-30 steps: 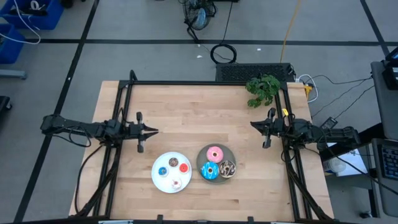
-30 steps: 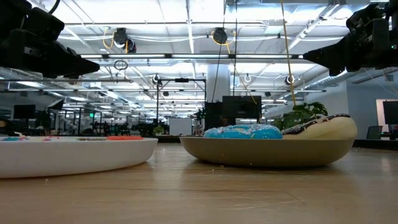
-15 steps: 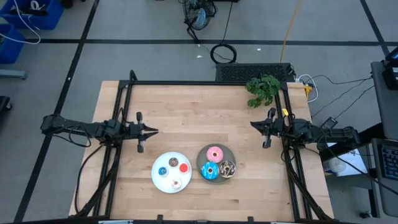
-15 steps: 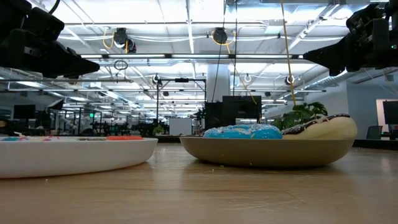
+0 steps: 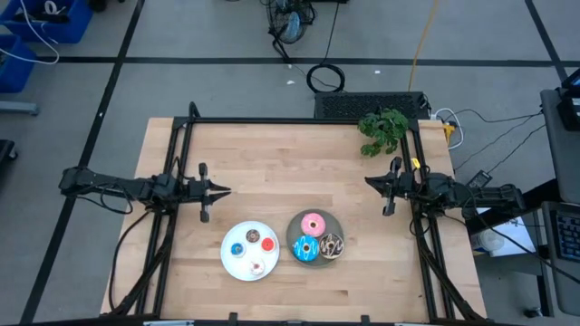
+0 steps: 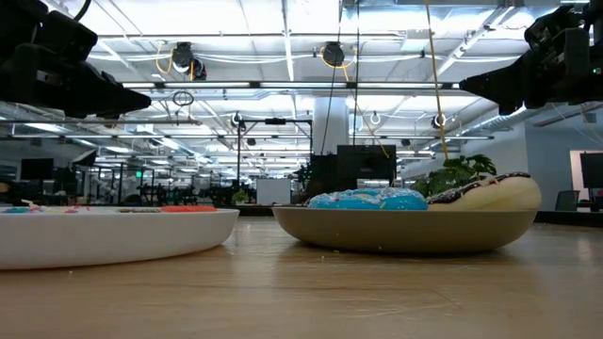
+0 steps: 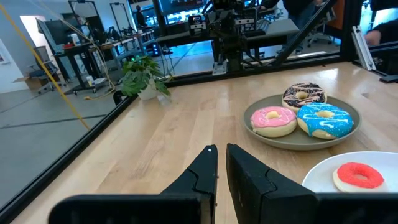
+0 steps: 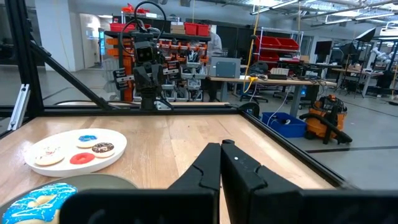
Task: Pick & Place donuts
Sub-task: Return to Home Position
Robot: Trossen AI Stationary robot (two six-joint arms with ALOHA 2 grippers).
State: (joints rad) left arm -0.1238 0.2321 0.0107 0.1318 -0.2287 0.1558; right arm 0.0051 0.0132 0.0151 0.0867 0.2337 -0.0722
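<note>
Dark and empty, the left gripper [image 5: 220, 190] hung over the wooden table [image 5: 272, 154] at its nine o'clock side, fingers pressed together and pointing toward three o'clock. The right gripper [image 5: 370, 180] hung opposite at three o'clock, likewise closed on nothing. Between them, toward six o'clock, sat the grey plate [image 5: 292, 232] with the three large donuts crowded on it: the pink donut [image 5: 314, 224] at twelve o'clock, the blue donut [image 5: 306, 248] at seven, and the brown sprinkled donut [image 5: 332, 245] at five. Just beside it at nine o'clock, the white plate [image 5: 237, 264] carried the tiny blue donut [image 5: 237, 249], tiny brown donut [image 5: 253, 237], tiny red donut [image 5: 268, 244] and tiny whitish donut [image 5: 256, 267]. A potted plant [image 5: 382, 131] stood at the table's one o'clock corner.
</note>
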